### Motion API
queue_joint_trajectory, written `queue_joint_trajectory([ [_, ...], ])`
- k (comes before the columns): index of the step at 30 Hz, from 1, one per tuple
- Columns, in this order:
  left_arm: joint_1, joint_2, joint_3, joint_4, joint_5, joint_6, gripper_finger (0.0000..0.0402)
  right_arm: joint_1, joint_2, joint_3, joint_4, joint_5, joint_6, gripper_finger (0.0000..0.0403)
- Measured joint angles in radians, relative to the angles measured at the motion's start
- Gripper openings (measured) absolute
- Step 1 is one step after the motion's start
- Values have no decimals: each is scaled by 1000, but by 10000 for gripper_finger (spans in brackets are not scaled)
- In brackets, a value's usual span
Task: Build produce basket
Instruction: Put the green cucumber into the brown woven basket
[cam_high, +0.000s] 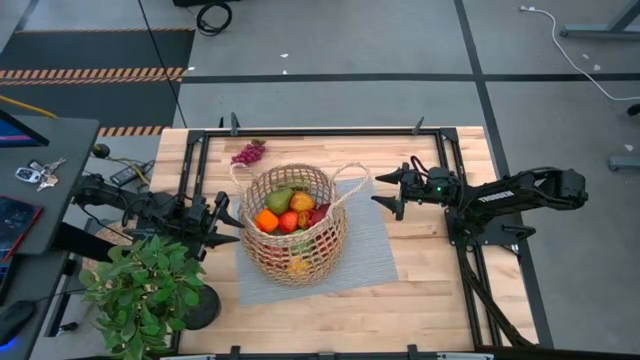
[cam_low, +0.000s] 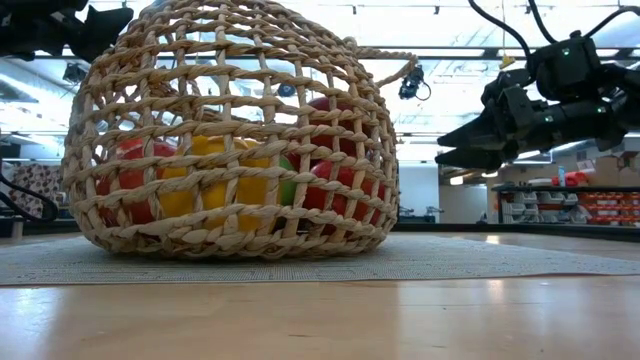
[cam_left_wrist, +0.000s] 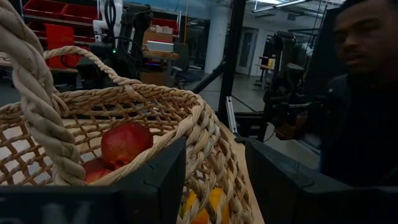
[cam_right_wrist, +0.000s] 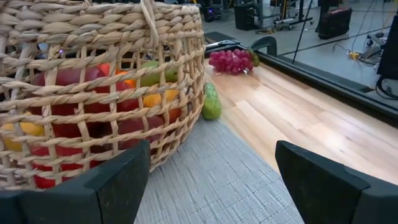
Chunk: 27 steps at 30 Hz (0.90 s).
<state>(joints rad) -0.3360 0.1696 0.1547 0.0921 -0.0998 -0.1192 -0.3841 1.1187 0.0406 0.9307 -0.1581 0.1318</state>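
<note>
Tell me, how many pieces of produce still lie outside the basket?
2: the grape bunch at the table's far edge, and a green piece touching the basket wall. Others may be hidden behind the basket.

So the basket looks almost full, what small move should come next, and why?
Probably send the open right gripper toward the purple grape bunch, which lies on the bare wood beyond the basket, outside it. A small green piece also sits beside the basket wall. The left gripper is at the basket's other side, fingers outside the rim, so the right arm seems freer.
</note>
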Motion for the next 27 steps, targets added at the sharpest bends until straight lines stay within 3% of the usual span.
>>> queue_joint_trajectory([
  [8, 0, 0, 0, 0, 0, 0, 172, 36, 0, 0, -20, 72, 12, 348],
  [13, 0, 0, 0, 0, 0, 0, 172, 14, 0, 0, 162, 146, -90, 348],
  [17, 0, 0, 0, 0, 0, 0, 172, -14, 0, 1, 320, 330, -106, 348],
  [21, 0, 0, 0, 0, 0, 0, 172, -38, 0, 0, 360, 486, 182, 348],
  [23, 0, 0, 0, 0, 0, 0, 172, -48, 0, 0, 363, 452, 385, 348],
  [27, 0, 0, 0, 0, 0, 0, 172, -78, 0, 0, 413, 273, 693, 348],
])
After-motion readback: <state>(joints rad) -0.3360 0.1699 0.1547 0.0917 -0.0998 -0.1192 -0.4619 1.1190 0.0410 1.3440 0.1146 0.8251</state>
